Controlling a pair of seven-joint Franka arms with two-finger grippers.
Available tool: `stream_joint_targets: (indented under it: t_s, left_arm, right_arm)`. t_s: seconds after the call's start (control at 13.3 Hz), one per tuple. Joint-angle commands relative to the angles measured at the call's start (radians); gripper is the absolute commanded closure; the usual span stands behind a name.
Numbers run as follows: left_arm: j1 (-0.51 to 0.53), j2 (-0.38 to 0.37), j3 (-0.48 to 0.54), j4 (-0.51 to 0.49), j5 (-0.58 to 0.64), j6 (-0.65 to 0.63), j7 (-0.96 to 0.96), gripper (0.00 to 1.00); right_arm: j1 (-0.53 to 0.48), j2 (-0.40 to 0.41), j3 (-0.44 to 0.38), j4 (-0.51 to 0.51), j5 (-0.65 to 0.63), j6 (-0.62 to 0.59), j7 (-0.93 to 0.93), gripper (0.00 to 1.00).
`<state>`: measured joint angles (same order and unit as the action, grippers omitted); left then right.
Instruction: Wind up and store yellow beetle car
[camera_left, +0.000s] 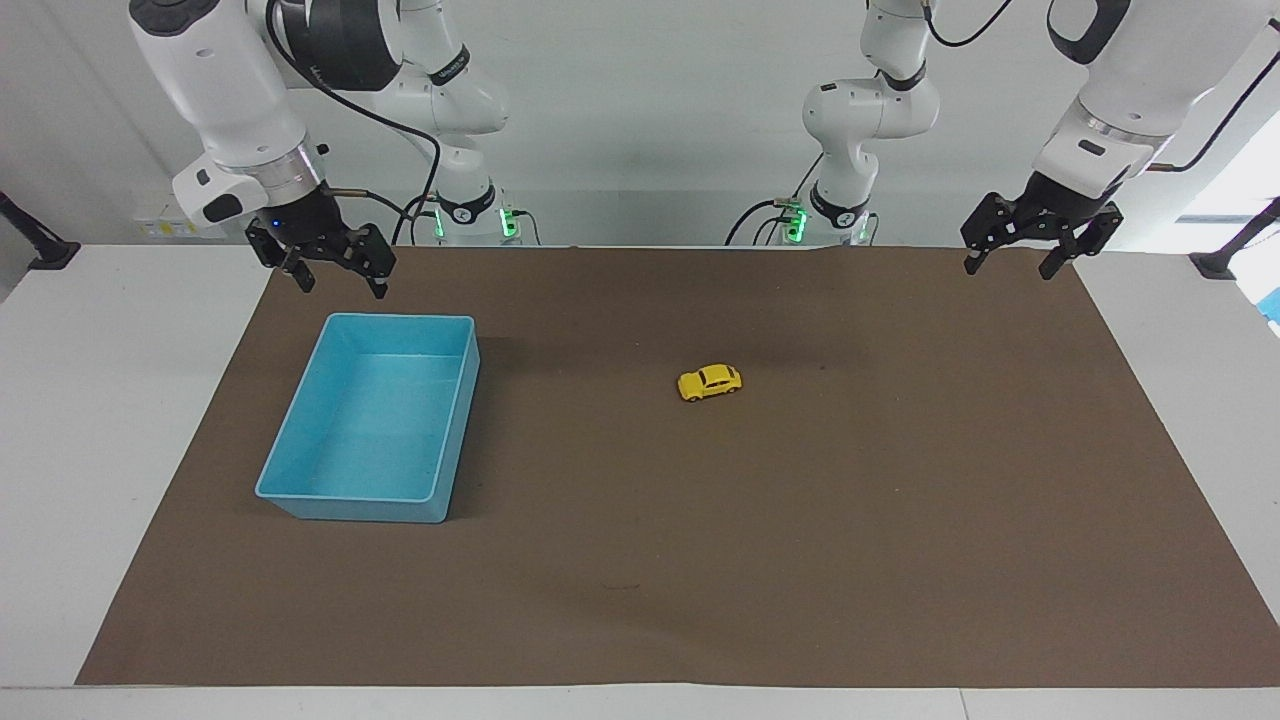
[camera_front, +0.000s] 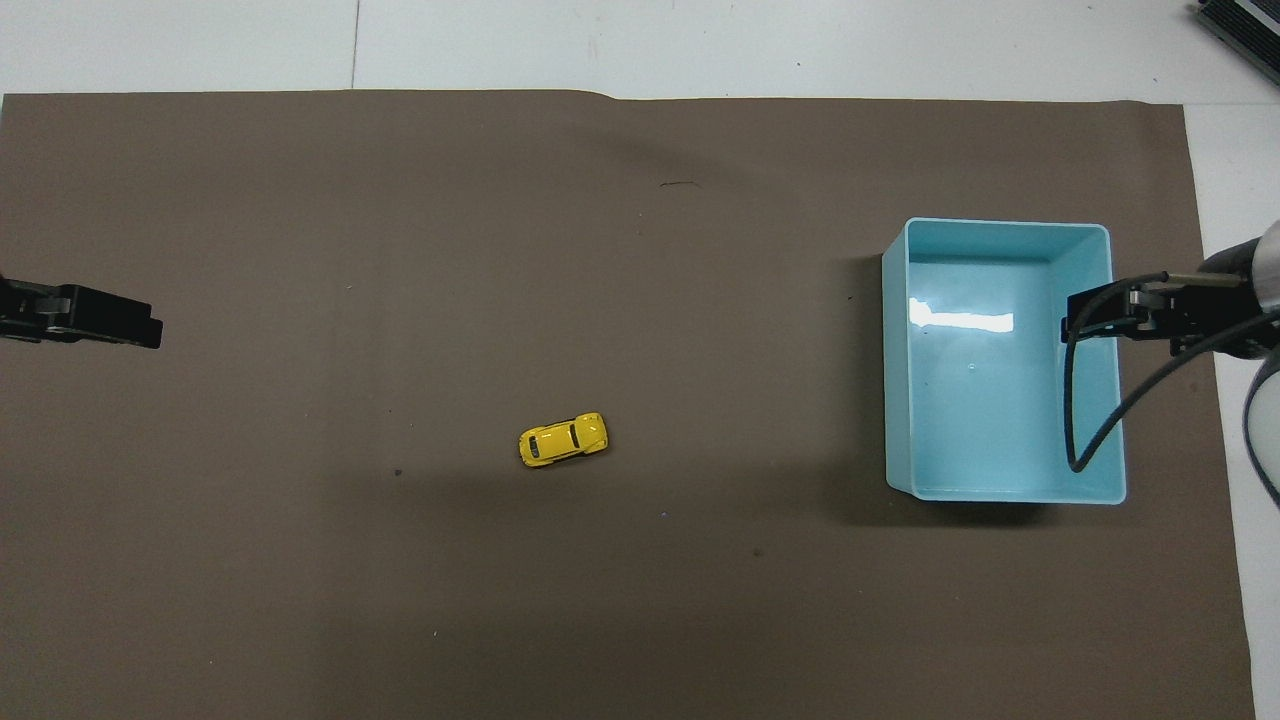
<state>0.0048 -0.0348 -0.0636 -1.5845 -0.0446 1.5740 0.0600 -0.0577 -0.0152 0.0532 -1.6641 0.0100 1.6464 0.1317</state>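
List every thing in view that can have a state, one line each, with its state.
yellow beetle car: upright on its wheels on the mat, held by nothing.
blue bin: open-topped, empty, toward the right arm's end.
brown mat: spread flat on the table.
left gripper: open, raised over the mat's edge, waiting.
right gripper: open, raised by the bin's rim nearest the robots.
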Motion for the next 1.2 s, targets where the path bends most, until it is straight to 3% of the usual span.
stream_joint_targets:
  t_s: [0.0,0.83,1.13]
  left_arm:
    - [0.006,-0.016,-0.004,-0.017,0.012,0.006,0.011,0.0]
    - [0.015,-0.016,-0.004,-0.015,0.014,-0.012,-0.003,0.0]
    - [0.033,-0.016,-0.004,-0.012,0.012,-0.037,-0.112,0.0]
  right_arm:
    - [-0.007,-0.014,0.005,-0.009,0.007,0.001,0.008,0.0]
    - [-0.007,-0.014,0.005,-0.009,0.005,0.0,0.006,0.0]
    - [-0.005,-0.015,0.005,-0.008,-0.011,-0.011,0.002,0.0]
